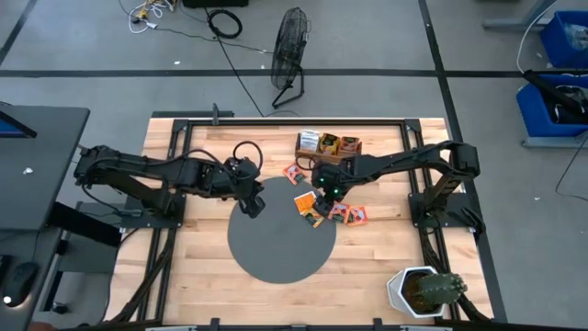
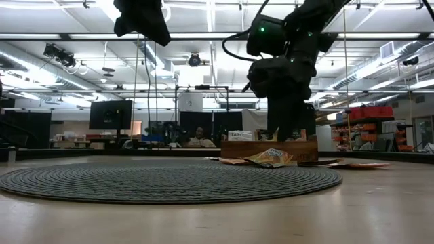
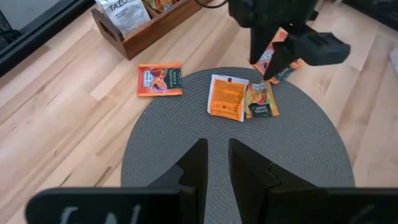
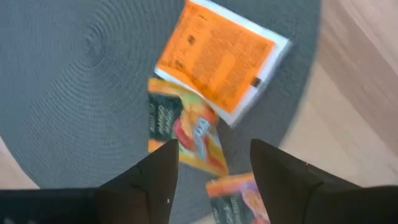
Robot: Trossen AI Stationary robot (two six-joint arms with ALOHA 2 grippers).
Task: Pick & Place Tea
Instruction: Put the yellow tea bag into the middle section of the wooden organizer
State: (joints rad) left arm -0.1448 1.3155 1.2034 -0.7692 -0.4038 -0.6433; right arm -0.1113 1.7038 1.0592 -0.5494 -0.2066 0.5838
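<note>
Two tea packets (image 4: 214, 62) lie on the grey disc (image 1: 276, 248) near its rim at about two o'clock: a plain orange one, with a darker fruit-printed packet (image 4: 183, 134) touching its edge. More packets (image 1: 354, 215) sit on the wood just off the disc at three o'clock, and one lone packet (image 1: 294, 173) lies at twelve o'clock, short of the wooden tea box (image 1: 328, 144).

The right gripper (image 4: 214, 171) hangs right above the pair on the disc, fingers spread and empty, with a third packet (image 4: 239, 199) showing between the fingers near the disc's edge. The packets crowd together here, so a closing pinch could, in my judgement, catch two at once or drag a neighbour off the mat. They are flat and thin, too; the fingers may slide over the top and grab nothing.

The left gripper (image 3: 214, 165) hovers over the disc at about ten o'clock, fingers nearly pressed together, holding nothing. Both arms meet over the same mat, so a careless reach risks a knock between them.
</note>
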